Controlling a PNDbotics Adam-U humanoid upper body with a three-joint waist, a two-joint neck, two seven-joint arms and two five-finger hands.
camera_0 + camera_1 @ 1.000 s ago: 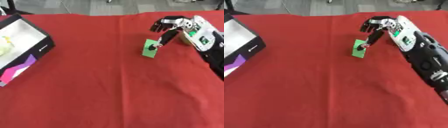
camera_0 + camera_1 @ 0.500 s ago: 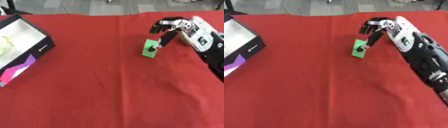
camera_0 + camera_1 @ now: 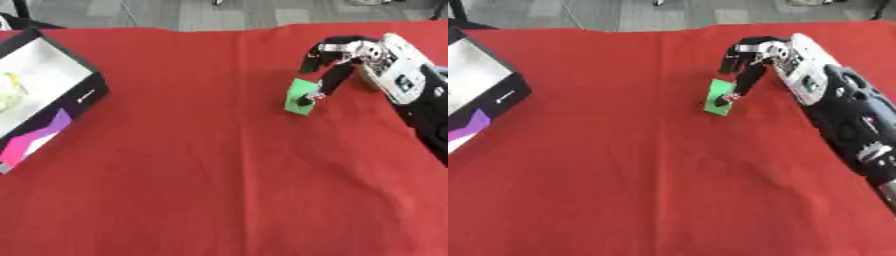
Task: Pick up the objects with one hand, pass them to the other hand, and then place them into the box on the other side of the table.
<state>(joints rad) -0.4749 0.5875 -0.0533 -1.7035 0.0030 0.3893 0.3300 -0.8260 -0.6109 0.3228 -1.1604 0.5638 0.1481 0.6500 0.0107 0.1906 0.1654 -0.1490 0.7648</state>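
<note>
A small green packet (image 3: 302, 96) lies on the red tablecloth (image 3: 201, 165) right of centre, towards the far side. My right hand (image 3: 350, 55) comes in from the right edge and arches over the packet. Its fingers are curled above the packet's far edge, and its dark thumb tip (image 3: 305, 100) presses on the green face. The packet lies flat under the hand. The box (image 3: 83, 85) stands at the left edge: black walls, a white inside, and a pink and purple flap. Something pale yellow-green (image 3: 9, 92) lies in it. My left hand shows in neither view.
The red cloth covers the whole table. Grey floor shows beyond the far edge (image 3: 175, 15). My black right forearm (image 3: 850, 125) runs along the right side down to the lower right corner.
</note>
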